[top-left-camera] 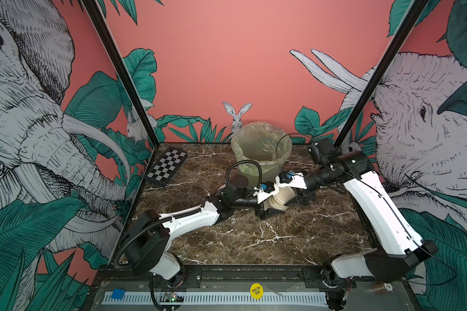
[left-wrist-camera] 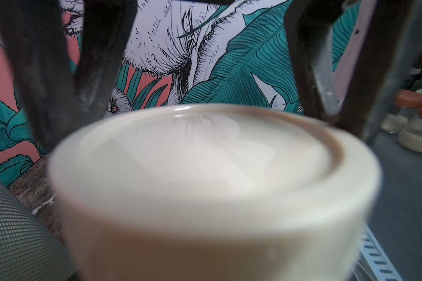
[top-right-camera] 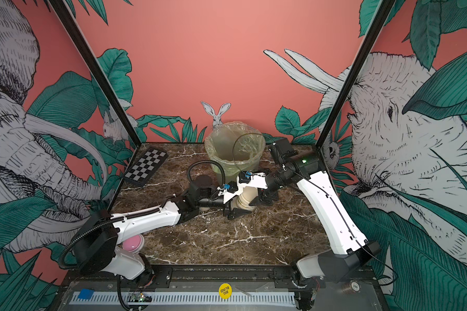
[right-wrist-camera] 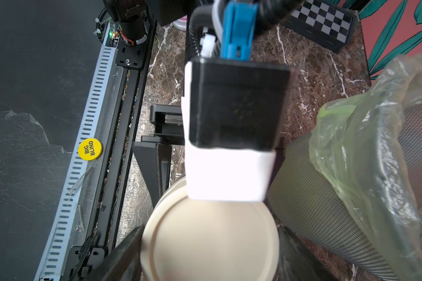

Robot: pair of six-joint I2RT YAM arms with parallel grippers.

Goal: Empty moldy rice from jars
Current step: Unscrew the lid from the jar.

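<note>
Yellow disc (top-left-camera: 256, 290) marked "BIG BLIND"

Both top views hang high over the front edge, facing the back wall (top-left-camera: 227, 67) and looking down on the whole table (top-left-camera: 254, 242) from well off; they share nearly everything. The left wrist camera sits right against the jar (left-wrist-camera: 205, 182), blurred by closeness, facing a side wall (left-wrist-camera: 205, 60). The right wrist camera looks down close on the same jar (right-wrist-camera: 212, 243); both wrist views catch the bin (right-wrist-camera: 314, 206).
</note>
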